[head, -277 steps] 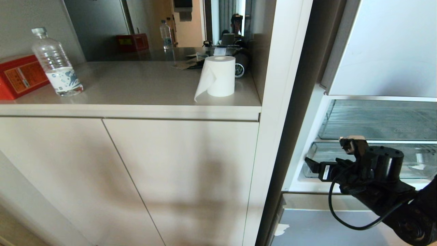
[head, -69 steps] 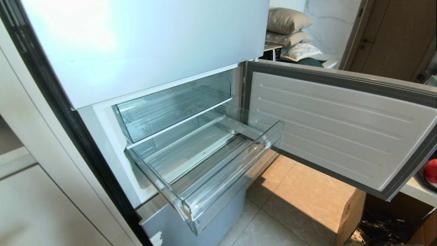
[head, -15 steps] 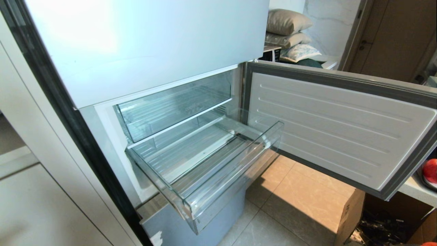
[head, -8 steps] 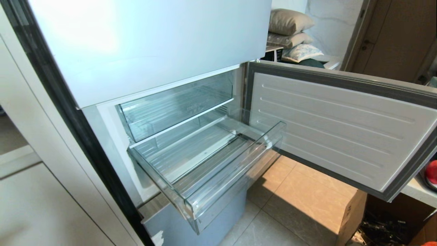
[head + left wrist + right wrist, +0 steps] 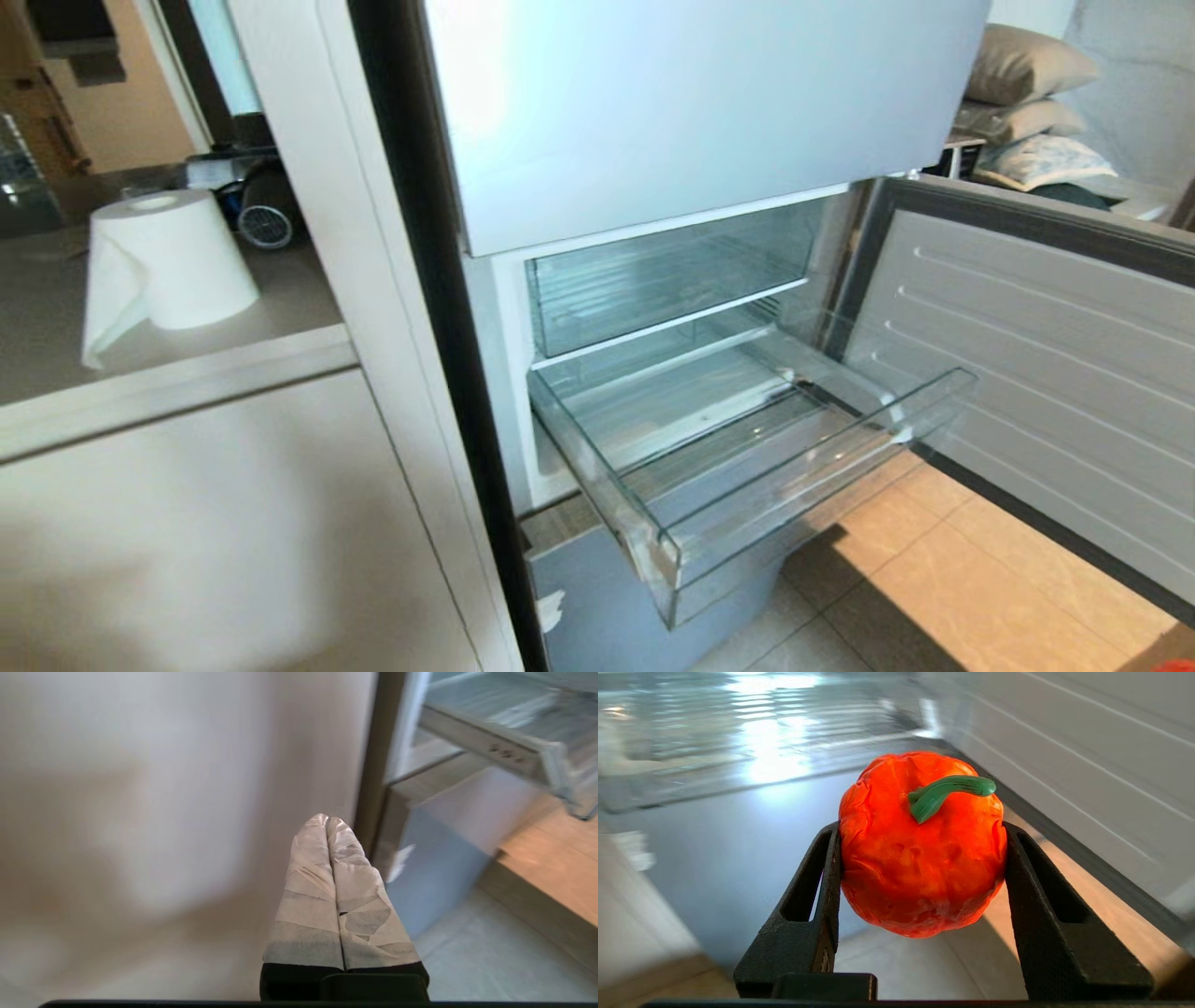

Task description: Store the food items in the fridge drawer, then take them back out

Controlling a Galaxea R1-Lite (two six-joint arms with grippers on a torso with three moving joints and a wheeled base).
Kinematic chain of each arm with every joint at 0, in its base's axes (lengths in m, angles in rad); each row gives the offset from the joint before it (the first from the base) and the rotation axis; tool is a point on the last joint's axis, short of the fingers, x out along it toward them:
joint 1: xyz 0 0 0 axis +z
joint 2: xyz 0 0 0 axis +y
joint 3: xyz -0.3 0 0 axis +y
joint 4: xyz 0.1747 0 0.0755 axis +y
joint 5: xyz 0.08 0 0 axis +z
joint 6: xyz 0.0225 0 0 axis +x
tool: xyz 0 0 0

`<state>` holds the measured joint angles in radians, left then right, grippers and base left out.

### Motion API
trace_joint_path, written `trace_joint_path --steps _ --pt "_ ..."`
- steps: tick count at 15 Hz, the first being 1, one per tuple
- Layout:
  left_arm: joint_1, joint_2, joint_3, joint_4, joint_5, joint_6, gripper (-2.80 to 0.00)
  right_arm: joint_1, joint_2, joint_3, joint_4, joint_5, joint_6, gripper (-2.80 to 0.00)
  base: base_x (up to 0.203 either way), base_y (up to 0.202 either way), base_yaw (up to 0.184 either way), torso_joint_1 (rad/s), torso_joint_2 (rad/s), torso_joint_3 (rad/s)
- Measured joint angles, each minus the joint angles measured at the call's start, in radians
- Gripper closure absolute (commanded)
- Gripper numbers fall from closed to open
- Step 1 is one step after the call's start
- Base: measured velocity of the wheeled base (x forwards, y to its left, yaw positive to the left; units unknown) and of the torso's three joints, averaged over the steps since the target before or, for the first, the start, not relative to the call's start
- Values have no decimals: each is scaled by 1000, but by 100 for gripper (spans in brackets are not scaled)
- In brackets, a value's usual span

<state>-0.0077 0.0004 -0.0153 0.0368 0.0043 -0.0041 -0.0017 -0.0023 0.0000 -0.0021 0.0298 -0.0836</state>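
The fridge drawer point(image 5: 812, 476) is pulled out, clear and ribbed, with nothing in it; its corner also shows in the left wrist view point(image 5: 556, 760). My right gripper point(image 5: 920, 830) is shut on a bumpy orange-red toy pumpkin point(image 5: 920, 868) with a green stem point(image 5: 945, 793), one of the food items, pinched between the two black fingers point(image 5: 822, 896). It hangs low in front of the fridge, beside the open door. My left gripper point(image 5: 326, 821) is shut on nothing, its taped fingers pointing at the pale cabinet front. Neither arm appears in the head view.
An open fridge door point(image 5: 1055, 373) stands to the right of the drawer. Above the drawer sits a deeper clear compartment point(image 5: 663, 280). To the left, a paper roll point(image 5: 168, 257) stands on a counter point(image 5: 187, 383) over cabinets. Tan floor tiles point(image 5: 980, 579) lie below.
The whole head picture has shifted: the camera swung left, so the fridge now sits further right and the counter with the paper roll has come into view. The drawer stays pulled out.
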Motion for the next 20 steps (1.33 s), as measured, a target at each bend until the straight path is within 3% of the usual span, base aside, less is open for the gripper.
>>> trace_joint_path --steps 6,12,14,20 --pt "0 0 0 0 0 0 0 0 0 0 0 1 5 0 1 -6 162 1 3 3" --pt "0 0 0 0 0 0 0 0 28 0 2 18 -41 0 0 -1 12 0 1 0" --pt "0 0 0 0 0 0 0 9 116 -24 -4 33 -42 0 0 0 0 0 0 0" --pt "0 0 0 0 0 0 0 74 594 -269 -71 197 92 0 0 0 0 0 0 0"
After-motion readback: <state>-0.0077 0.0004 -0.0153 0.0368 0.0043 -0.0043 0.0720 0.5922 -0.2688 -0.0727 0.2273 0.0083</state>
